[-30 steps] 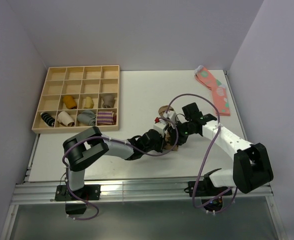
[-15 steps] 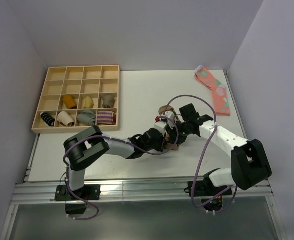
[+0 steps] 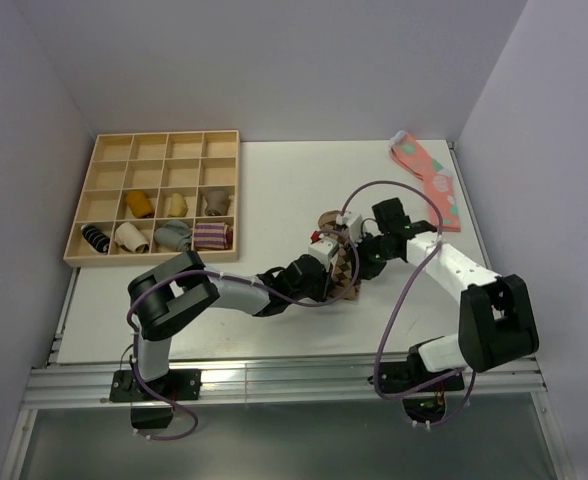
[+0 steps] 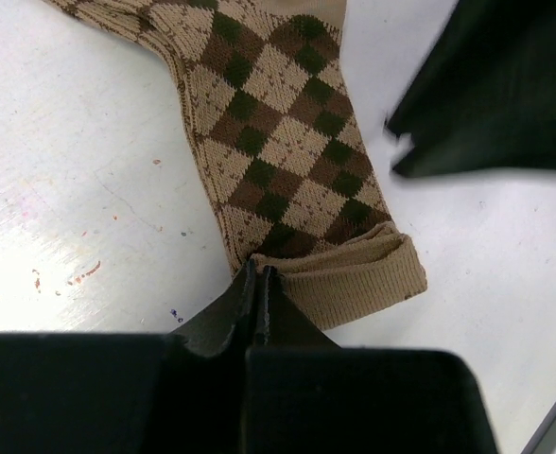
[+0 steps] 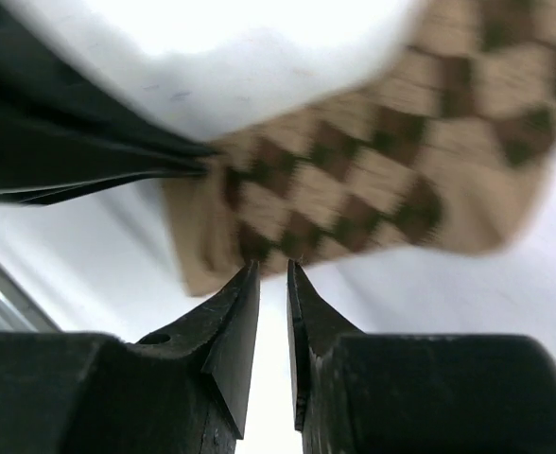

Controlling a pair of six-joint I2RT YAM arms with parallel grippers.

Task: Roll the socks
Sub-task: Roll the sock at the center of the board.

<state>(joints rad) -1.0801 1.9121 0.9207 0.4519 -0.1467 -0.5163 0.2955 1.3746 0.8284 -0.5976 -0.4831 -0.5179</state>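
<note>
The tan-brown argyle sock (image 3: 346, 268) lies flat on the white table between my two grippers. In the left wrist view the sock (image 4: 287, 142) runs away from me, with its ribbed cuff folded at the near end. My left gripper (image 4: 259, 276) is shut, its tips pinching the cuff's left corner; it also shows in the top view (image 3: 331, 288). My right gripper (image 5: 273, 270) has its jaws nearly together with a thin gap and nothing in it, its tips at the sock's edge (image 5: 373, 189). The right gripper shows in the top view (image 3: 360, 268).
A wooden compartment tray (image 3: 102, 150) stands at the far left with several rolled socks, among them a purple-striped one (image 3: 212, 236). Pink socks with teal spots (image 3: 429, 180) lie at the far right. A brown bit (image 3: 326, 218) lies beyond the grippers. Walls enclose the table.
The sock was bunched between the grippers and now lies flatter and more exposed. My right wrist has shifted slightly away and to the right. The left arm has barely moved.
</note>
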